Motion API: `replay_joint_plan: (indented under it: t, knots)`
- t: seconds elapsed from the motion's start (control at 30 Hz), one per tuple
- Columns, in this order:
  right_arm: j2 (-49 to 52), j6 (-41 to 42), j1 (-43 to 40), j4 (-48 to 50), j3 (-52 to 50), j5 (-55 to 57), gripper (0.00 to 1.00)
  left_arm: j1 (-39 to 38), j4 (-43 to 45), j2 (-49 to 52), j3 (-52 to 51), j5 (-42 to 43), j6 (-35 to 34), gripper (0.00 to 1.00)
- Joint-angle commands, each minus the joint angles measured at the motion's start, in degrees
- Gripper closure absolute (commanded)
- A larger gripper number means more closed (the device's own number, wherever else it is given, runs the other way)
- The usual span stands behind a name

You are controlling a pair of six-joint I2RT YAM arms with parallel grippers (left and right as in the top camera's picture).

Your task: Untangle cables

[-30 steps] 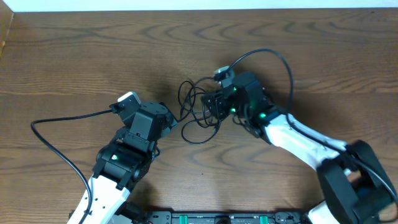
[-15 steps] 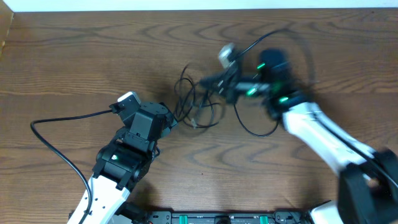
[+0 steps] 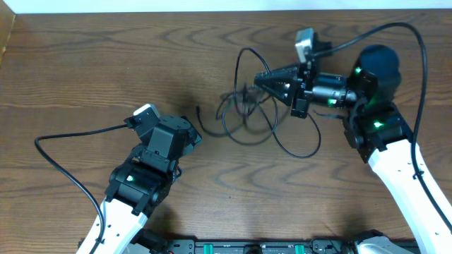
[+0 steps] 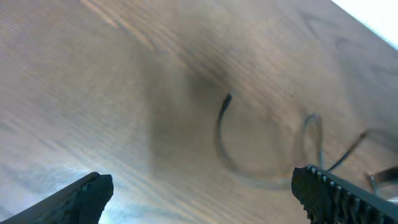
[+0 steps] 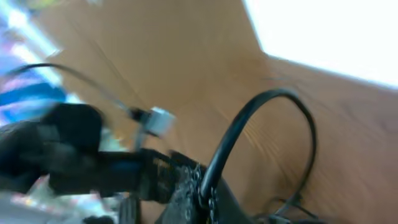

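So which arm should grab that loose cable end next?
Left, probably. The left gripper is open, empty and close to the loose cable end. The right gripper is shut on the cables, so it looks busy.

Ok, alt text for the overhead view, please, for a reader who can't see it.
A loose tangle of thin black cables hangs above the wooden table; the right gripper, jaws shut, pinches a strand at its upper edge. The left gripper sits left of the tangle, jaws open, touching nothing.
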Motion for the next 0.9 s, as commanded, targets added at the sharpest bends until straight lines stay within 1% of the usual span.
replay_joint_plan:
  t: [0.0, 0.07, 0.27, 0.33, 0.4, 0.47, 0.5, 0.57, 0.6, 0.8, 0.87]
  knots:
    - [-0.1, -4.5, 0.7, -6.4, 0.2, 12.6, 0.99, 0.2, 4.0, 0.3, 0.3, -0.2, 0.5, 0.02]
    - [-0.1, -4.5, 0.8, -8.2, 0.2, 13.8, 0.99, 0.2, 6.3, 0.3, 0.3, 0.7, 0.5, 0.02]
    - [-0.7, -4.5, 0.7, -8.3, 0.2, 14.4, 0.99, 0.2, 9.7, 0.3, 0.3, 1.4, 0.3, 0.02]
    - [-0.7, -4.5, 0.7, -8.3, 0.2, 14.9, 0.99, 0.2, 10.2, 0.3, 0.3, 3.8, 0.3, 0.02]
    - [-0.7, -4.5, 0.7, -8.3, 0.2, 15.9, 0.99, 0.2, 11.5, 0.5, 0.3, 12.5, 0.3, 0.01]
    - [-0.7, -4.5, 0.7, -8.2, 0.2, 16.2, 0.99, 0.2, 12.9, 0.9, 0.3, 19.6, 0.3, 0.01]
    - [-0.7, -4.5, 0.7, -8.0, 0.2, 16.2, 0.99, 0.2, 13.4, 1.3, 0.3, 22.3, -0.3, 0.01]
    - [-0.7, -4.5, 0.7, -7.7, 0.2, 16.1, 0.99, -0.1, 13.7, 3.1, 0.3, 27.3, -4.4, 0.01]
    - [-0.7, -4.5, 0.7, -7.6, 0.2, 16.1, 0.99, -0.4, 13.7, 4.0, 0.3, 28.5, -4.9, 0.01]
    - [-0.8, -4.3, 0.7, -7.9, 0.2, 16.1, 0.99, -4.3, 14.3, 11.4, 0.2, 28.4, -4.3, 0.05]
    - [-0.8, -4.3, 0.7, -8.1, 0.2, 16.1, 0.99, -6.2, 16.3, 13.7, 0.2, 28.3, -2.3, 0.05]
